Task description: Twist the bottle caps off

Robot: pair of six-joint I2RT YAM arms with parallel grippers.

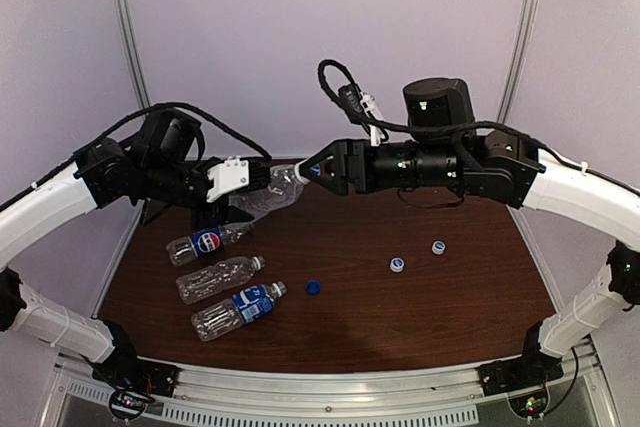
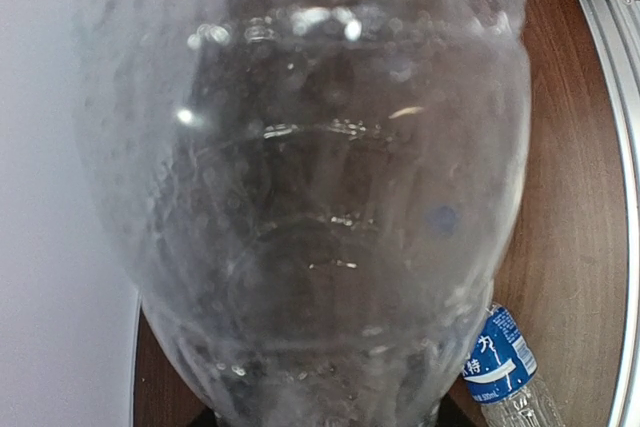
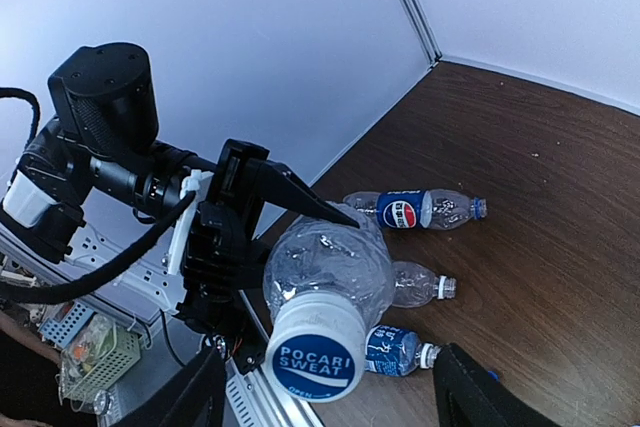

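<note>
Dark wooden worktop (image 1: 400, 317) is filling the floor of a pale-walled booth. Three bottles (image 1: 238, 309) (image 1: 218, 278) (image 1: 208, 243) are lying at its left, capless. A loose blue cap (image 1: 313, 287) is sitting just right of the nearest, and two white caps (image 1: 397, 265) (image 1: 438, 247) are resting further right. Beyond them, in mid-air, the left tool (image 1: 245, 195) is clamping a fourth bottle (image 1: 275, 190) by its body. The right tool (image 1: 312, 169) is standing wide on either side of its white cap (image 3: 312, 352), still on the neck.

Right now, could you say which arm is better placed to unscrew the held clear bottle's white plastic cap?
Right: the open right gripper straddles the white cap; the left gripper grips the bottle.
</note>
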